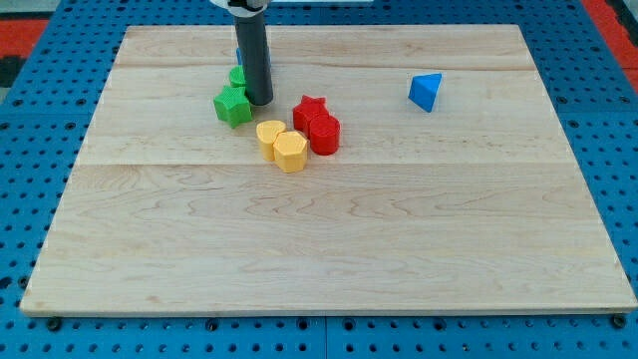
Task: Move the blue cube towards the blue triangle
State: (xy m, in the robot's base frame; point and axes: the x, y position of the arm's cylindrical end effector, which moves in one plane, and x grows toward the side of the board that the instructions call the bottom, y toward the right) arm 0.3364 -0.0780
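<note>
Nearest, green blocks are sitting left of my tip (259, 101), a bare rod having no fingers; just behind it a blue sliver, likely the blue cube (238, 55), is hiding, the blue triangle (426, 92) lying well right

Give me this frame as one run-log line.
tip beside green blocks, view's top left | blue cube mostly hidden behind rod | blue triangle far right, apart | red, yellow clustered centre
</note>
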